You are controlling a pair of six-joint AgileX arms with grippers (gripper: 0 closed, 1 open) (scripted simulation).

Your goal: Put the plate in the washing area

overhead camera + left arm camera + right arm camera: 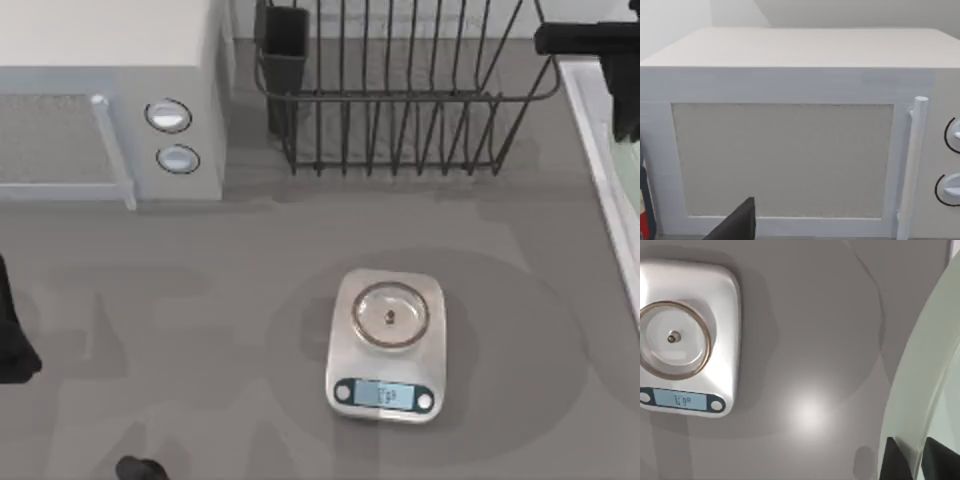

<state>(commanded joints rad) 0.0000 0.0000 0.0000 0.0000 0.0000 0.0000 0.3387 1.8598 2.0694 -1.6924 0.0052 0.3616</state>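
In the right wrist view the plate (912, 385) shows as a pale mint-green curved rim, with my right gripper (917, 456) shut on its edge, one dark finger (895, 462) on each face. From the top view, the right gripper (628, 118) hangs at the far right over the washing area (592, 130), a light grey-white basin with a pale raised rim. A sliver of the plate (632, 185) shows below the gripper at the frame edge. My left arm (10, 345) rests at the table's left edge, facing the microwave.
A white microwave (110, 110) stands at the back left. The black wire dish rack (400, 90) is at the back centre, just left of the basin. A silver kitchen scale (387, 345) with a round steel platform sits mid-table.
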